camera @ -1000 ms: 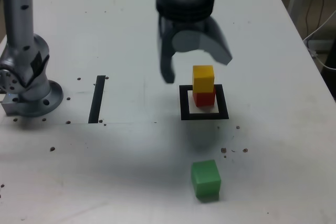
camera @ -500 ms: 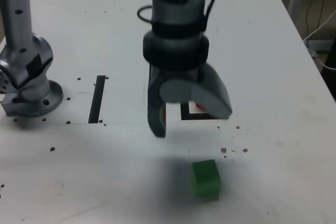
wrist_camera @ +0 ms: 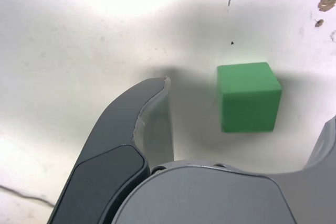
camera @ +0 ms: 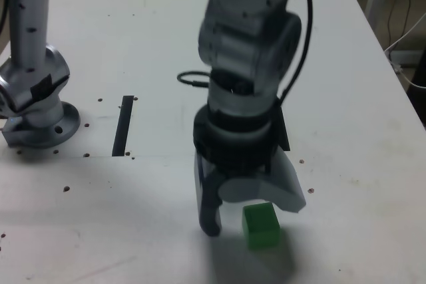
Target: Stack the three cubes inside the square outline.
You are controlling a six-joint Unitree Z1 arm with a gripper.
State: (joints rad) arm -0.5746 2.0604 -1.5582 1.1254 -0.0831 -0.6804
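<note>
Showing between the spread fingertips of the wide-open gripper [wrist_camera: 249, 103] in the wrist view, the green cube [wrist_camera: 249, 98].

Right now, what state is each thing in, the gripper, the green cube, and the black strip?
Gripper: open, hovering by the green cube, holding nothing.
Green cube: sitting on the table, between the open jaws in the wrist view, not gripped.
Black strip: flat on the table, uncovered.

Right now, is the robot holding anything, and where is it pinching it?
Nothing is held: the gripper is open, with the green cube untouched between its jaws.
</note>
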